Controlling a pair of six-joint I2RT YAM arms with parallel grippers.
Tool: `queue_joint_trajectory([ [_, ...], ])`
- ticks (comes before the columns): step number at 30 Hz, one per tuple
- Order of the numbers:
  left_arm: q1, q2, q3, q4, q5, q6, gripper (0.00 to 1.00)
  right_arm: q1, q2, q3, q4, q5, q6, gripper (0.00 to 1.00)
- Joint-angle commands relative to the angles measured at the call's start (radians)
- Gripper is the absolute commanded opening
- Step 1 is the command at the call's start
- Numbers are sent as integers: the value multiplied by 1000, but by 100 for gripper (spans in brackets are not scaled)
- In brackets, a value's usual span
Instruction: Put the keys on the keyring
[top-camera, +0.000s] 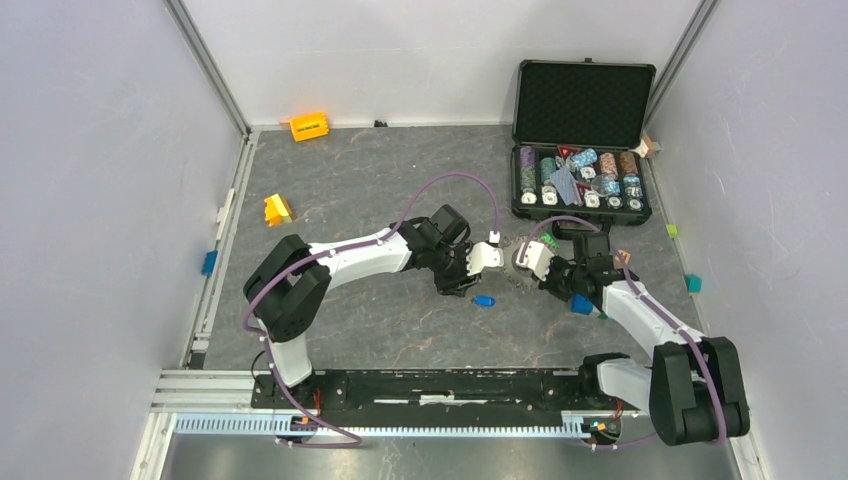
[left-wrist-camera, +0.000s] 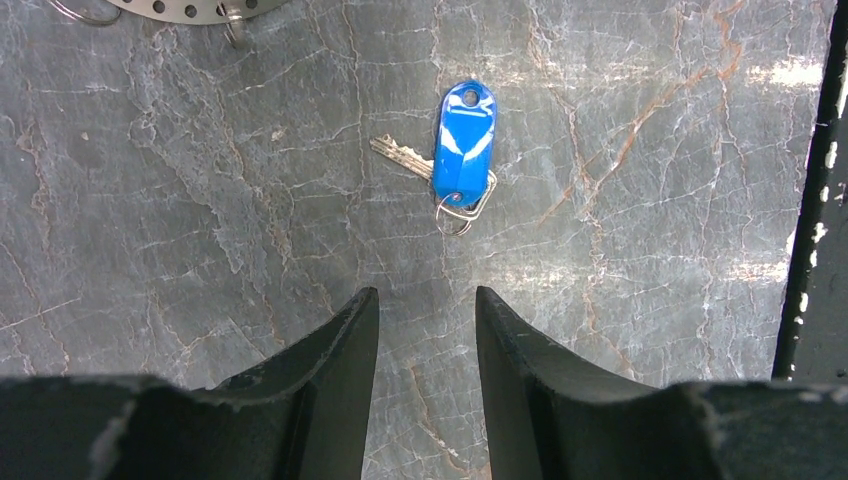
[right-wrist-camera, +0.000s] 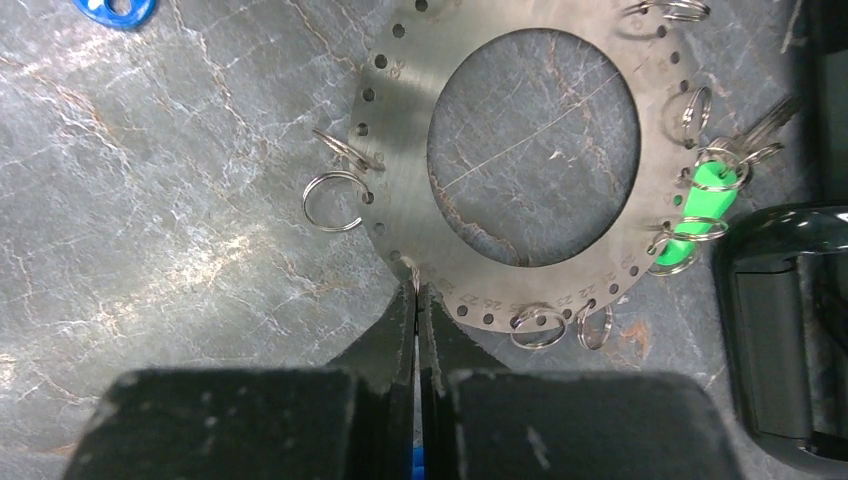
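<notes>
The keyring (right-wrist-camera: 400, 180) is a flat grey metal disc with a wide round hole, lying on the table with several small split rings along its rim. The green key (right-wrist-camera: 700, 205) hangs on one of those rings at its right side. My right gripper (right-wrist-camera: 417, 292) is shut at the disc's near rim, with a thin split ring pinched between its tips. The blue key (left-wrist-camera: 465, 140) lies loose on the table with its own small ring, just ahead of my left gripper (left-wrist-camera: 427, 295), which is open and empty. From above, this key (top-camera: 484, 300) sits between the two grippers.
An open black case of poker chips (top-camera: 582, 150) stands at the back right. Orange blocks (top-camera: 309, 126) (top-camera: 277, 209) lie at the back left. A blue block (top-camera: 581, 304) sits beside the right arm and a teal one (top-camera: 693, 283) near the right wall.
</notes>
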Motion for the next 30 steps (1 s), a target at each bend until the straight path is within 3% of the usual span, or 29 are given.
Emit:
queue_joint_trajectory([
  [1,8,-24,34,5,-14,-30,48,4,-61,65,3,-22,1,0],
  [14,50,-61,60,24,34,-76,48,2,-126,274,-130,-185,26,0],
  [21,104,-136,216,-95,97,-87,48,3,-114,509,-200,-384,82,0],
  [30,162,-281,403,-237,136,-169,48,11,-76,658,-37,-655,327,0],
])
